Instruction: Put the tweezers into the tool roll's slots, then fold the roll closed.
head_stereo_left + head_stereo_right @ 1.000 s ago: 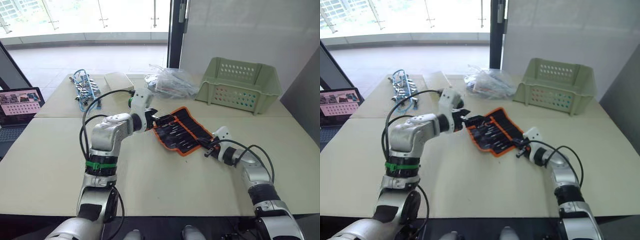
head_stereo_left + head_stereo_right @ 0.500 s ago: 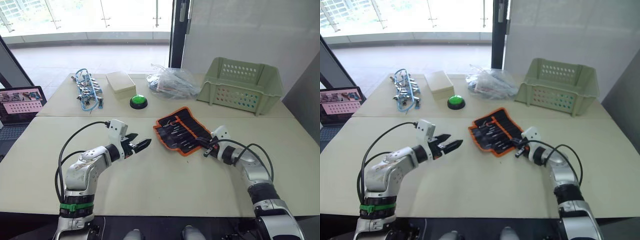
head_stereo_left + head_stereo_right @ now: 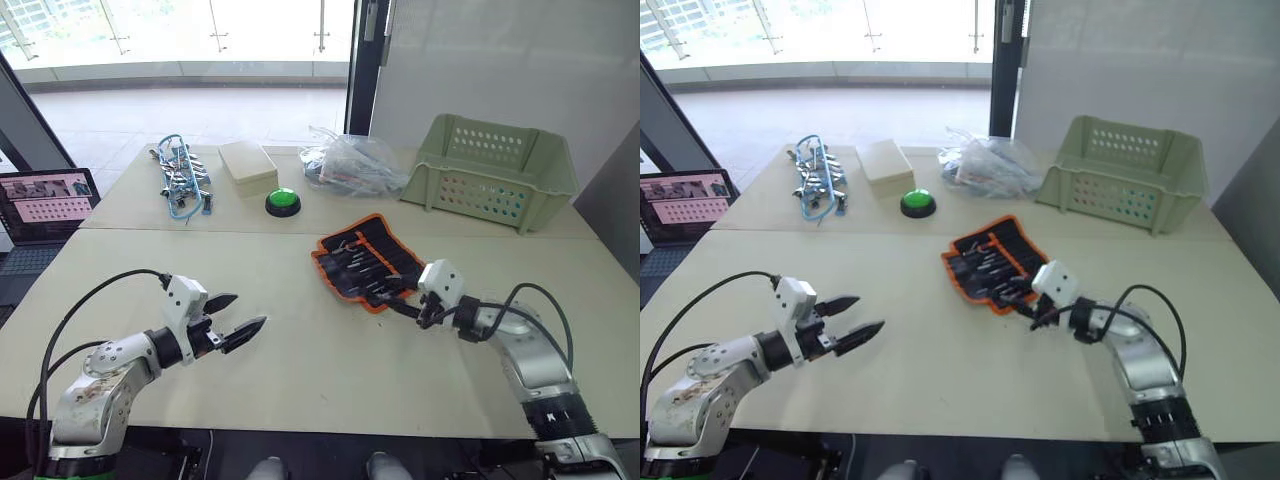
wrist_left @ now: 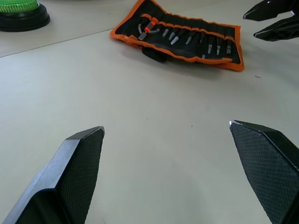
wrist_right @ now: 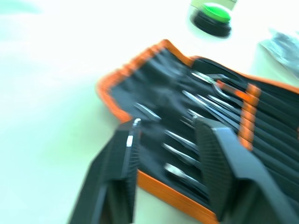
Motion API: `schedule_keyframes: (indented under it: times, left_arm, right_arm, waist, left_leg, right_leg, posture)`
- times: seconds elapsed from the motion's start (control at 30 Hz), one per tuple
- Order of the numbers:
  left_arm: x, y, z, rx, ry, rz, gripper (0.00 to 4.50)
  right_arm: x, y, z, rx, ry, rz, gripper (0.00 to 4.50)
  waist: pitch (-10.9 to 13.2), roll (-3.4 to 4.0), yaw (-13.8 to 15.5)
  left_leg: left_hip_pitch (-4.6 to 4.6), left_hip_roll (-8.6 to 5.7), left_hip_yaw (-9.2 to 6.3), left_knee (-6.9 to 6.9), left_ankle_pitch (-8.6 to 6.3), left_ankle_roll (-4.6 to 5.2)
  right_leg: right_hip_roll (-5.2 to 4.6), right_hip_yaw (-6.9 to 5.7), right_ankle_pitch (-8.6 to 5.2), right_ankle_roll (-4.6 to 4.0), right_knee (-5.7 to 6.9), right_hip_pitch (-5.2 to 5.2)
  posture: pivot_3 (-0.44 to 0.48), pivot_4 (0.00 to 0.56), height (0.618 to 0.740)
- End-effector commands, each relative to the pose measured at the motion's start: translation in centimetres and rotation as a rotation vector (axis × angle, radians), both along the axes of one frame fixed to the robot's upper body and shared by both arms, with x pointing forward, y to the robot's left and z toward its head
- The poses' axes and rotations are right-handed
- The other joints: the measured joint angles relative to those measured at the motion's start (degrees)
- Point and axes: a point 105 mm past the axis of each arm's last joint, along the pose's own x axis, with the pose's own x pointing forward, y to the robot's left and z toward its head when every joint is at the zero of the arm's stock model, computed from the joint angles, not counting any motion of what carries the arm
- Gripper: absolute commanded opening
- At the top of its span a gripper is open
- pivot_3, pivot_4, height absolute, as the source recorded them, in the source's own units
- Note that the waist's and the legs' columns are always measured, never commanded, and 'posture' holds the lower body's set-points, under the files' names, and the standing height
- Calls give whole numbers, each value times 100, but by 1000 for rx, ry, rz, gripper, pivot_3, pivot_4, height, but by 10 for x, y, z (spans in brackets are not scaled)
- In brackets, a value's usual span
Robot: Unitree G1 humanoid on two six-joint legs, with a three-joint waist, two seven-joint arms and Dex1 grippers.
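The tool roll [image 3: 368, 262], black with orange edging, lies unfolded on the table right of centre. Several slim tweezers [image 5: 205, 105] sit in its slots [image 4: 191, 39], their tips showing. My right gripper [image 3: 400, 308] hovers at the roll's near right edge, open, with its fingers [image 5: 124, 158] above the orange border and nothing between them. My left gripper [image 3: 248, 312] is wide open over bare table at the near left, well apart from the roll, pointing toward it. In the left wrist view the right gripper [image 4: 268, 18] appears to the right of the roll.
At the back of the table stand a pale green basket [image 3: 495, 175] on the right, a clear plastic bag [image 3: 350, 165], a green button [image 3: 283, 201], a beige box [image 3: 248, 165] and a blue-and-silver tangle [image 3: 180, 180]. A laptop [image 3: 45, 195] sits off the left edge.
My left arm has drawn back from the roll's far left corner to the near left of the table. The right gripper has gone from shut to open beside the roll.
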Motion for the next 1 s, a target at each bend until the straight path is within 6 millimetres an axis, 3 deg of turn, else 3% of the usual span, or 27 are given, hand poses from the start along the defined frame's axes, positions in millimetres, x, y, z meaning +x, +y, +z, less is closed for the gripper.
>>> schedule_keyframes:
  times: [0.03, 0.13, 0.4, 0.57, 0.6, 1.0]
  left_arm:
    - [-8, 4, 9, 37, -43, -27, 4500]
    - [-11, 5, 7, 43, -40, -28, 4500]
    - [-10, -8, -4, 44, 20, -55, 4500]
    - [-12, -5, -8, 65, 28, -41, 4500]
    - [-13, -5, -10, 63, 40, -42, 4500]
    - [-9, -13, -10, 51, 53, -71, 4500]
  right_arm:
    - [-4, 4, 6, -168, -177, -26, 3539]
    - [-2, 10, -2, -220, -242, -57, 4476]
    - [8, 38, -12, -223, -272, -74, 4476]
    - [14, 49, -12, -231, -302, -81, 4476]
    - [15, 50, -12, -227, -304, -86, 3974]
    - [16, 57, -16, -241, -334, -66, 16]
  waist:
    - [0, 1, 1]
    - [1, 0, 1]
    - [1, 0, -21]
    - [1, 0, -22]
    - [1, 0, -24]
    - [1, 1, -30]
  left_leg:
    - [0, -1, 1, -1, 0, 0]
    - [0, -1, 3, -2, 0, 0]
    - [2, 2, 3, -6, 0, 0]
    - [2, 2, 2, -9, 0, 0]
    - [2, 2, 2, -11, 0, 0]
    - [2, 3, 3, -13, 0, 0]
  right_leg:
    - [0, 0, 0, 0, 0, -1]
    - [0, 0, 0, 0, -1, -1]
    - [2, -1, 0, -1, 1, -2]
    - [2, -2, 0, -1, 1, -4]
    - [2, -2, 0, -1, 1, -4]
    - [3, -2, 0, -1, 2, -8]
  posture:
    - [0, 150, 740]
    - [0, 150, 740]
    - [0, 150, 740]
    - [0, 150, 740]
    - [0, 150, 740]
    - [0, 150, 740]
